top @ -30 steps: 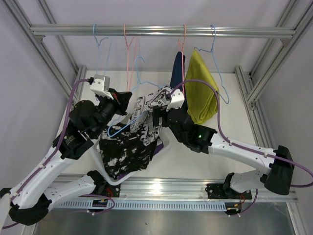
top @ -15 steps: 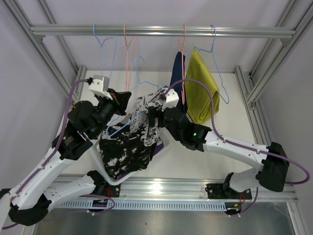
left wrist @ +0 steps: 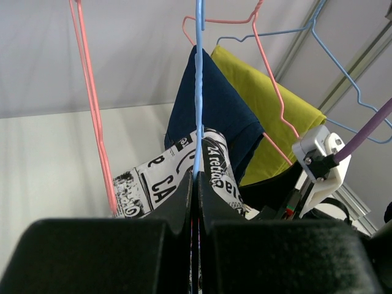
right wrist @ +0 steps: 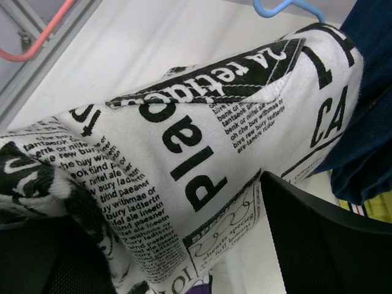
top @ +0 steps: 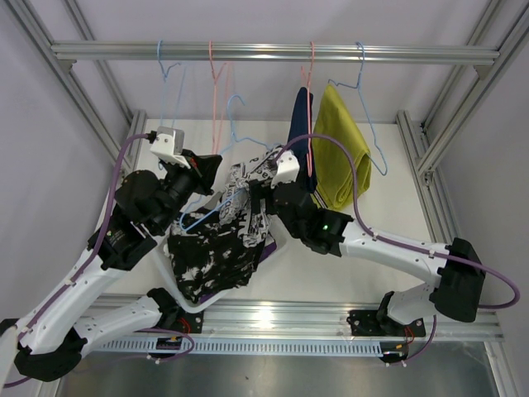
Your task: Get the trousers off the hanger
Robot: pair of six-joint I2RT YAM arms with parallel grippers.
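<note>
The white trousers with black print [top: 245, 188] hang over a blue hanger [top: 204, 217] held low over the table. My left gripper [top: 208, 176] is shut on that hanger's wire [left wrist: 197, 116], with the print trousers [left wrist: 153, 184] just past its fingertips. My right gripper [top: 261, 197] is open, its fingers [right wrist: 331, 245] on either side of the print trousers [right wrist: 184, 135]. Black-and-white splotched trousers [top: 213, 258] lie in a white basket over a purple pair [top: 266, 250]. Navy trousers [top: 299, 124] and mustard yellow trousers [top: 340, 149] hang on hangers from the rail.
Empty blue and pink hangers [top: 216, 91] hang from the overhead rail [top: 264, 52]. A pink hanger wire [left wrist: 92, 122] runs close behind my left gripper. Metal frame posts [top: 417, 149] border the table.
My right gripper has moved left, closing in on the print trousers so the cloth now lies between its fingers. My left gripper has held the blue hanger still.
</note>
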